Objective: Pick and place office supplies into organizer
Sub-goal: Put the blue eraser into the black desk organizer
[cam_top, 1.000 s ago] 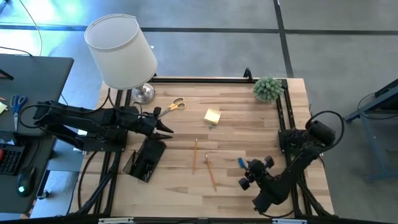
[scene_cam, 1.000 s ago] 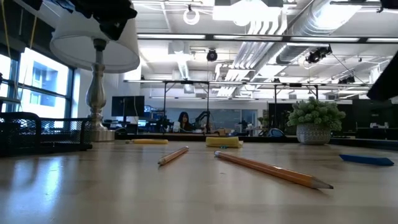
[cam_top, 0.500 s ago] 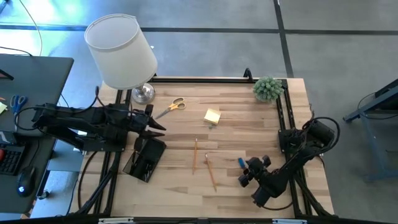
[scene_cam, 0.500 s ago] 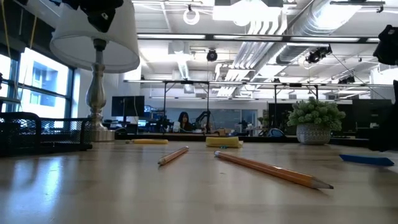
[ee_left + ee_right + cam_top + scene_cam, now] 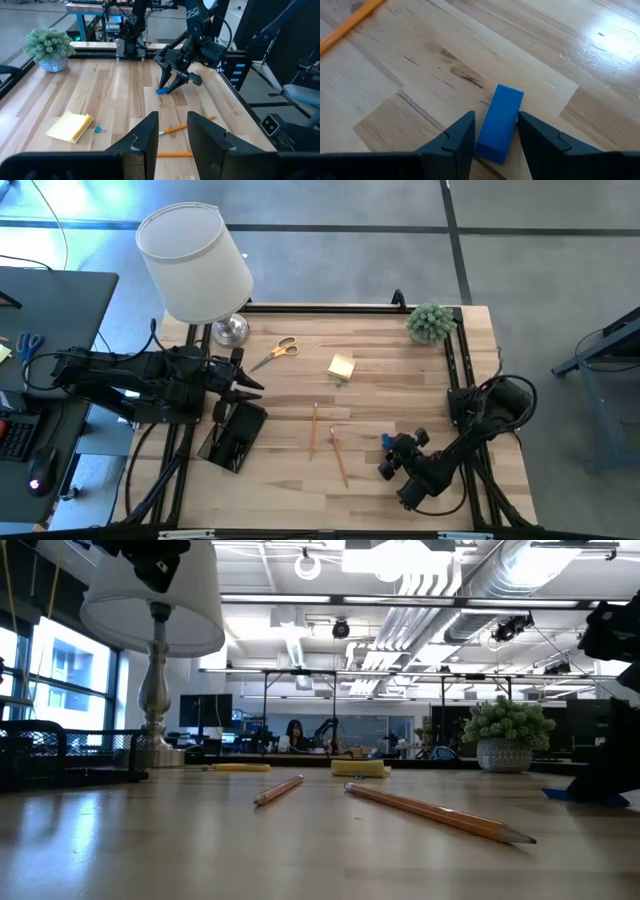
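Observation:
A small blue piece (image 5: pixel 499 122) lies flat on the wooden table at the near right. My right gripper (image 5: pixel 495 132) is low over it, slanting down, open, with one finger on each side of the piece's near end. The left wrist view also shows this gripper (image 5: pixel 168 86) over the blue piece (image 5: pixel 162 91). My left gripper (image 5: pixel 255 387) hovers open and holds nothing, just beyond the black organizer (image 5: pixel 232 438) at the table's left. Two pencils (image 5: pixel 314 430) (image 5: pixel 339 456), a yellow sticky-note pad (image 5: pixel 341 366) and yellow-handled scissors (image 5: pixel 275 351) lie on the table. My right gripper has its fingers (image 5: pixel 457 140) close beside the long sides of the blue piece's near end (image 5: pixel 492 145), coming slanting down from the near right and lying along the piece. The piece is flat on the table. Whether the fingers touch it I cannot tell.
A white-shaded lamp (image 5: pixel 195 265) stands at the far left corner and a small green plant (image 5: pixel 430 322) at the far right corner. A tiny clip (image 5: pixel 98 129) lies beside the sticky-note pad. Bare wood lies between the pencils and the organizer.
My right gripper has come down toward the table and onto the blue piece, so its fingers now stand around it. My left gripper has drawn back a little toward the table's left edge. The supplies have stayed where they were.

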